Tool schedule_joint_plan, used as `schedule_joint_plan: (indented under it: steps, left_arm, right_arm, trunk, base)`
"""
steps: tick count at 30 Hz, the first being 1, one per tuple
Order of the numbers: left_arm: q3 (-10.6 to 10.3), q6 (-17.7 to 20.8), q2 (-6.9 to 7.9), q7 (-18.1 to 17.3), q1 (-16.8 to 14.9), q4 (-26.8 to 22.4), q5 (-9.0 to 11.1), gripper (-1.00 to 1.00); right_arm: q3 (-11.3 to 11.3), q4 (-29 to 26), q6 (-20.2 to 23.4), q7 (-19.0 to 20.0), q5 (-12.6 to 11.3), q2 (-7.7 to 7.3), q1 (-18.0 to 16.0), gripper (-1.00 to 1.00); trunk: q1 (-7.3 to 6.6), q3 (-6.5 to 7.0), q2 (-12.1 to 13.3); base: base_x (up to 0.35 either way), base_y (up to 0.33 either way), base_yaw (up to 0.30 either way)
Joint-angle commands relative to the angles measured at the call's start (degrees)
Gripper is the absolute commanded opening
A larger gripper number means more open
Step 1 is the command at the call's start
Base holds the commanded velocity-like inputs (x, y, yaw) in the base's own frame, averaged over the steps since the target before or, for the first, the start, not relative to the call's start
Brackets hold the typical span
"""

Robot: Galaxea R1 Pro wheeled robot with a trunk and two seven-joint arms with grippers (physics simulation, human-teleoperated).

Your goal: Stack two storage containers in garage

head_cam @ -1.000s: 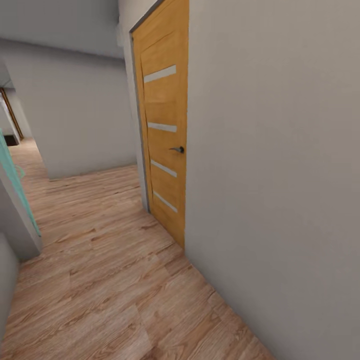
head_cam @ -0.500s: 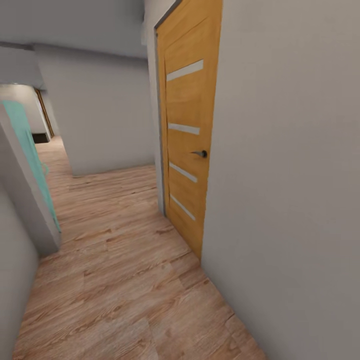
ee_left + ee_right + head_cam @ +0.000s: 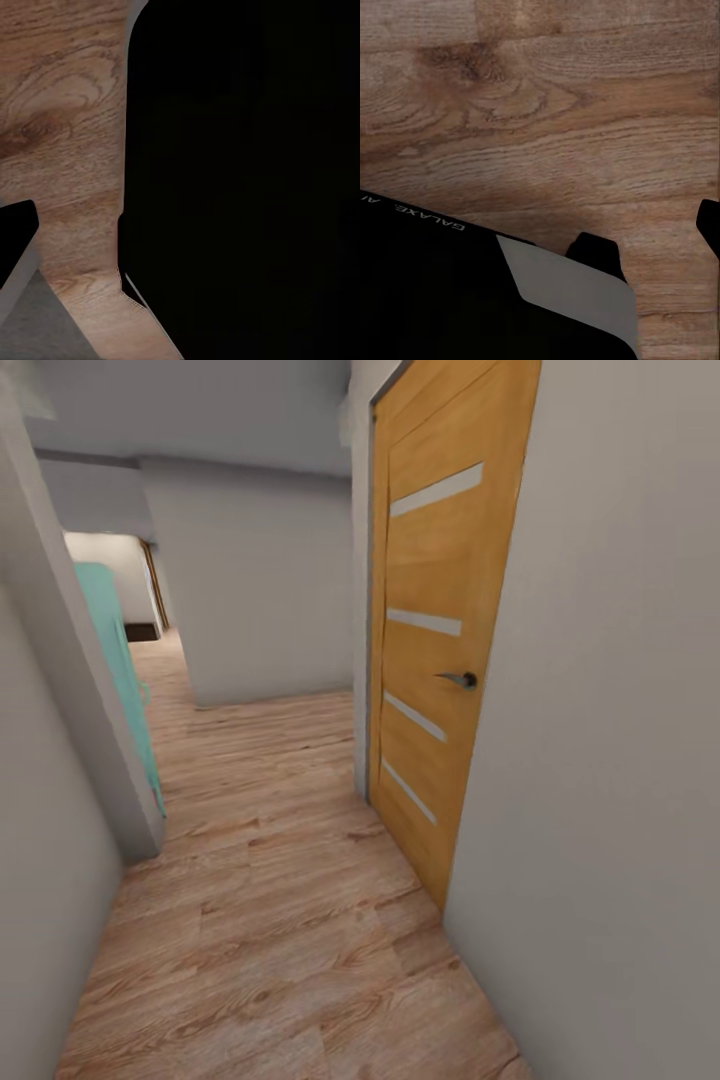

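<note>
Ahead, plank floor [image 3: 280, 920] runs open — orange door [image 3: 440, 650] shut, right.

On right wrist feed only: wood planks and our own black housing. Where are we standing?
Observer: Head view shows a narrow hallway. A wooden door is set in the wall on our right.
Operator: Open or shut?
Observer: It looks shut in its frame, with its handle towards the edge nearer us.
Operator: Anything on the left?
Observer: A teal panel, likely another door, shows past the left wall's corner.
Operator: Path ahead?
Observer: The plank floor runs on to a pale wall, then continues off to its left.
</note>
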Motion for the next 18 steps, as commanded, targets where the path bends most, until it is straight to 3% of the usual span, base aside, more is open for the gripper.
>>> schedule_joint_plan:
  steps: [1,18]
  left_arm:
    - [0.0,-0.02,0.0,-0.03,-0.01,-0.02,0.48,1.0]
    - [0.01,-0.02,0.0,-0.06,-0.01,-0.02,0.48,1.0]
  right_arm:
    - [0.49,0.12,0.06,0.07,-0.56,0.03,-0.07,1.0]
    - [0.49,0.12,0.08,0.07,-0.56,0.03,-0.07,1.0]
  trunk:
    - [0.03,-0.05,-0.02]
    - [0.03,-0.05,-0.02]
  base:
    - [0.322,0.0,0.276]
    - [0.322,0.0,0.275]
